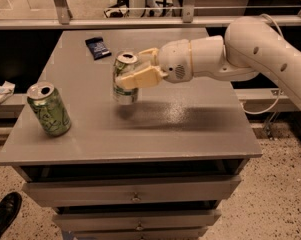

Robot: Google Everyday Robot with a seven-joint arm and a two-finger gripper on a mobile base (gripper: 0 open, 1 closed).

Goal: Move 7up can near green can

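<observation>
The 7up can (pixel 124 78), silver-white with green lettering and a silver top, is held upright just above the grey tabletop (pixel 155 129), left of its middle. My gripper (pixel 134 70) reaches in from the right and is shut on the 7up can, with tan fingers (pixel 142 77) across its side. The green can (pixel 49 109) stands near the table's front left corner, well to the left of the held can and slightly tilted.
A dark blue snack packet (pixel 98 47) lies at the back left of the table. My white arm (pixel 250 54) spans the right side. Drawers (pixel 135 196) sit under the tabletop. A black shoe (pixel 2 214) is on the floor at the lower left.
</observation>
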